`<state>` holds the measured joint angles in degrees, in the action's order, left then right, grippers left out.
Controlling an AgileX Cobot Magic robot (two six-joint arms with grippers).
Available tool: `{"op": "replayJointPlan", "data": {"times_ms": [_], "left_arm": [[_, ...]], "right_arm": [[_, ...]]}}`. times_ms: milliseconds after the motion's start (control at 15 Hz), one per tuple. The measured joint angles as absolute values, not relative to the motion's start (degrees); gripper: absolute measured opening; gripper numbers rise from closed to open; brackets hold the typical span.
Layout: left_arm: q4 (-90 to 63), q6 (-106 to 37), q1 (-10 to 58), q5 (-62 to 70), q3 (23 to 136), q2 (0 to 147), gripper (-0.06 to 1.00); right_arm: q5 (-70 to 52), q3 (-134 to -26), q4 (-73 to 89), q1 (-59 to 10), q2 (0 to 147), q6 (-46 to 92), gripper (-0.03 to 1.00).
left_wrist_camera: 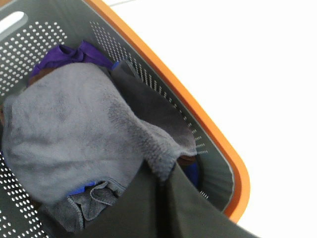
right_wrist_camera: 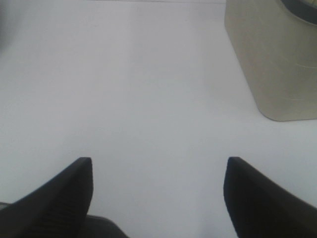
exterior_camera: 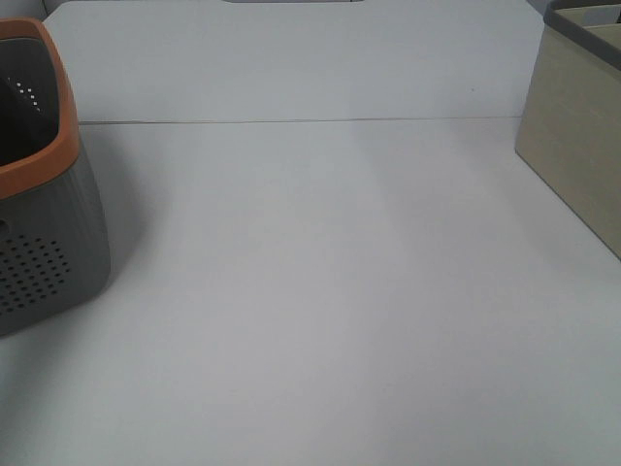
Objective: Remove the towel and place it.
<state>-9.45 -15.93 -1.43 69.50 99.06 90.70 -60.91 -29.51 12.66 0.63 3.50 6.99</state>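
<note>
Plainly, the towel [left_wrist_camera: 74, 129] lies inside the grey basket [left_wrist_camera: 163, 89]. The charcoal plush is heaped on top of the other cloths and fills most of the space between the perforated walls. A purple cloth [left_wrist_camera: 74, 53] shows beyond it against the far wall, and scraps of blue fabric [left_wrist_camera: 81, 188] peep out from under its near side. A crumpled grey bit just beside the blue could be the towel's own corner or a separate rag; I cannot tell which.

The left gripper [left_wrist_camera: 166, 171] is above the basket, drawing the towel up. Its two dark fingers [left_wrist_camera: 138, 208] are drawn together to a thin seam, with their tips at the towel's folded hem. A bit of that hem appears caught between them, though the fold hides the exact pinch.

From the high camera only part of the basket [exterior_camera: 49, 262] shows, cut off at the left edge of the white table [exterior_camera: 320, 291]. Its inside is too dark there to make out the contents, and neither arm is in that view.

A beige container [exterior_camera: 572, 146] with a dark rim stands at the right edge, also cropped, and what it holds is hidden.

The right gripper [right_wrist_camera: 158, 161] hangs over bare table with its fingers [right_wrist_camera: 74, 193] spread wide and nothing between them. The beige container [right_wrist_camera: 272, 64] stands ahead of it, off to one side.
</note>
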Motion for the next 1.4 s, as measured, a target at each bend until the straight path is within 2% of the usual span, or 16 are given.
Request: {"op": "replayJointPlan", "data": {"times_ms": [333, 400, 600, 933, 1400], "left_arm": [[-12.9, -15.2, -1.4, 69.7, 103.9, 88.9, 0.0], [-14.6, -15.1, -1.4, 69.7, 105.8, 88.8, 0.0], [-15.5, -15.1, -1.4, 69.8, 107.3, 88.5, 0.0], [-18.4, -15.1, -1.4, 69.9, 110.2, 88.2, 0.0], [-22.2, -15.1, -1.0, 68.7, 119.2, 88.9, 0.0]], "right_arm": [[-57.9, -34.7, 24.8, 0.6, 17.8, 11.8, 0.66], [-56.4, -36.4, 30.9, 0.6, 23.1, 17.1, 0.66], [-54.9, -39.4, 37.8, 0.6, 28.0, 23.7, 0.75], [-53.4, -42.2, 39.8, 0.6, 34.4, 28.8, 0.77], [-51.3, -54.7, 41.2, 0.6, 55.2, 37.2, 0.77]]}}
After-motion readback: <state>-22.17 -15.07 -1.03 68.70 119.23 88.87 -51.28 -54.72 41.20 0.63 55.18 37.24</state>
